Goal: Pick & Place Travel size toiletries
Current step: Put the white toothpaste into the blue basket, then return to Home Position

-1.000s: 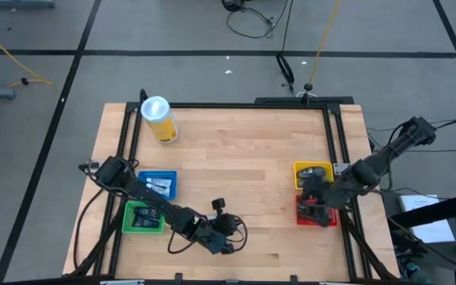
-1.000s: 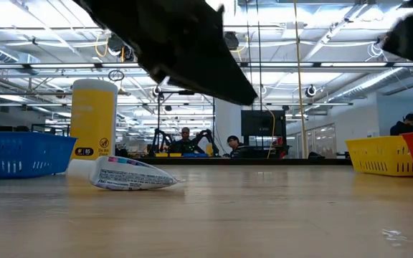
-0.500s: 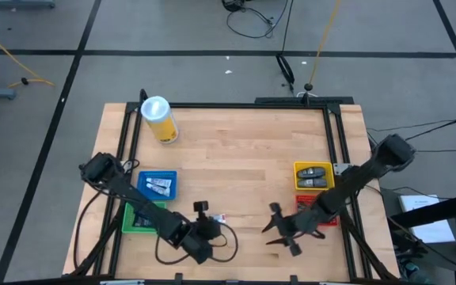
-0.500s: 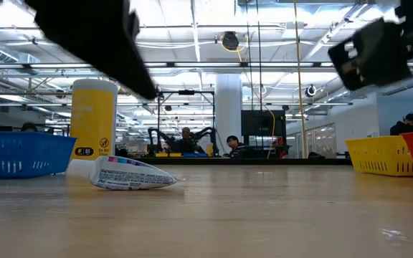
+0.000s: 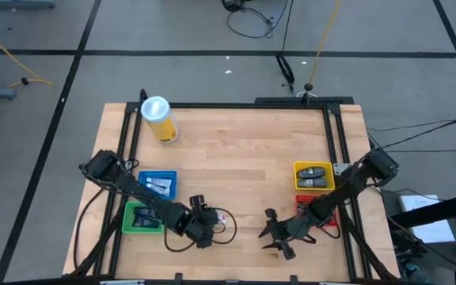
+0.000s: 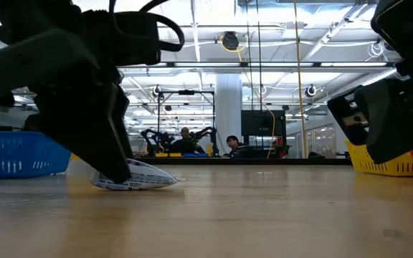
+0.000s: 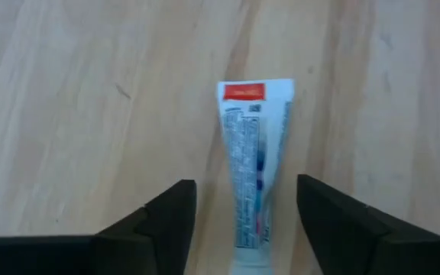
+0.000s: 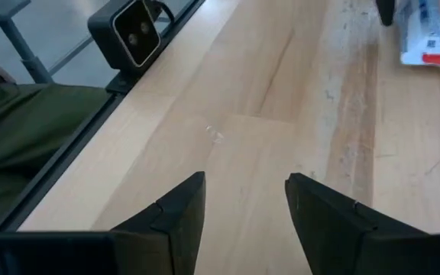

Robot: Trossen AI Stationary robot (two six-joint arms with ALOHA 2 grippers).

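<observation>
Toothpaste tube [image 7: 250, 164] lies between the spread, empty left gripper [image 7: 243, 221] fingers; right gripper [image 8: 239, 214], also spread empty, faces bare table edge [image 8: 90, 130].

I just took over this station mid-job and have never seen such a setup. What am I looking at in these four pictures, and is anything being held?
It is a wooden table with two dark robot arms. One picture looks straight down from above, one looks level across the tabletop, and two come from cameras on the arms' wrists.

The left gripper is open and low over a small white tube lying flat on the wood, one finger on each side of it. It does not look gripped yet. The right gripper is open too, over bare wood near the front edge, holding nothing.

Around the edges stand four small bins: blue and green on the left, yellow and red on the right, some already holding small toiletries. A yellow can with a white lid sits at the back left.
</observation>
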